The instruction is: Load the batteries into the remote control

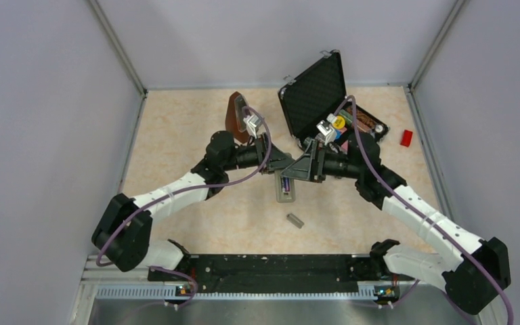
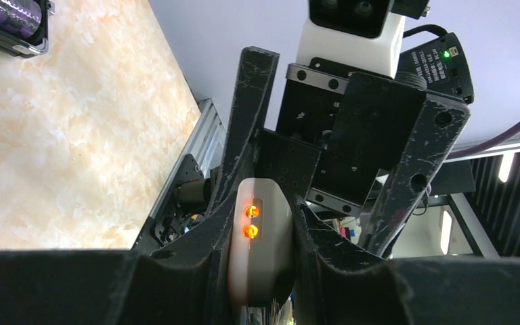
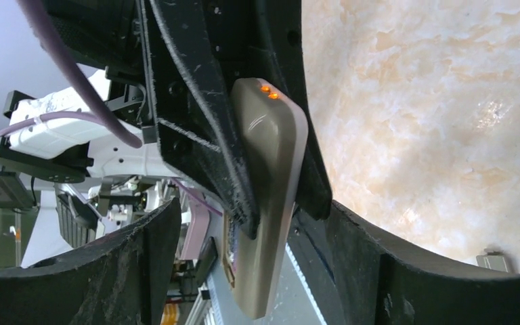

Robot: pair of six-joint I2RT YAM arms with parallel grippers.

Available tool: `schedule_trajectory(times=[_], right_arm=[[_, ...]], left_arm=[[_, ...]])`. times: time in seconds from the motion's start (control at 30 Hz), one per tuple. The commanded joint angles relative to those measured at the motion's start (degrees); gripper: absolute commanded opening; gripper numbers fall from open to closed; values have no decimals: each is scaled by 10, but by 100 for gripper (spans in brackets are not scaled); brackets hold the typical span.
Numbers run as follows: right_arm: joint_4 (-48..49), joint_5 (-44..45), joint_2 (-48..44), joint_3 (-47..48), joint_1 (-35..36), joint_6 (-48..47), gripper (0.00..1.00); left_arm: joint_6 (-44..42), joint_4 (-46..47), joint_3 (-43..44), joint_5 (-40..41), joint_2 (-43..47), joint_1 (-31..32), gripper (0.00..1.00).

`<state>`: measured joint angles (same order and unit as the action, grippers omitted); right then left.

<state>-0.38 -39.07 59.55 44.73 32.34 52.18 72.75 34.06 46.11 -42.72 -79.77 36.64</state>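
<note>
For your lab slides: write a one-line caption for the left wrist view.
Left gripper clamps the remote control, orange lights lit; right gripper faces it, jaws apart.

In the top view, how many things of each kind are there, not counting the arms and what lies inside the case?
Remote control: 1
Batteries, both in the remote: 2
Battery cover, loose on the table: 1
Black case: 1
Red block: 1
Brown object: 1
Total: 7
</note>
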Motion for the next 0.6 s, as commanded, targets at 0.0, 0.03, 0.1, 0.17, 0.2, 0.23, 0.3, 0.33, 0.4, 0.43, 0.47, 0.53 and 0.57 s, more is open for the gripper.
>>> schedule_trajectory(times=[0.0, 0.03, 0.1, 0.17, 0.2, 0.23, 0.3, 0.33, 0.4, 0.43, 0.47, 0.53, 0.57], right_arm=[[14, 2, -28, 37, -5, 3, 76], [6, 4, -31, 40, -6, -3, 76], [-28, 16, -36, 46, -6, -21, 76], [-82, 37, -39, 57, -7, -57, 75], [-113, 54, -38, 65, -7, -80, 74], [-148, 75, -36, 74, -7, -106, 73], [-210, 118, -30, 85, -7, -158, 71], [-232, 137, -27, 86, -6, -179, 70], [-258, 159, -21, 72, -6, -206, 68], [-260, 164, -19, 60, -5, -213, 67], [-260, 169, -15, 49, -3, -217, 65], [-263, 180, -6, 28, 5, -219, 63], [-263, 197, -1, 18, 13, -220, 62]], left_arm=[[-33, 2, 15, 12, 37, -10, 0], [-36, -1, 12, 15, 42, -12, 0], [-41, -3, 3, 20, 56, -21, 0], [-51, -16, -6, 33, 73, -29, 0], [-61, -30, -11, 42, 83, -33, 0], [-72, -50, -16, 53, 94, -38, 0], [-97, -87, -26, 87, 120, -45, 0], [-108, -108, -31, 103, 134, -47, 0], [-132, -156, -40, 136, 164, -53, 0], [-142, -180, -44, 157, 180, -55, 0], [-152, -196, -51, 177, 197, -57, 0], [-163, -220, -66, 221, 230, -60, 0], [-166, -231, -73, 242, 246, -61, 0]])
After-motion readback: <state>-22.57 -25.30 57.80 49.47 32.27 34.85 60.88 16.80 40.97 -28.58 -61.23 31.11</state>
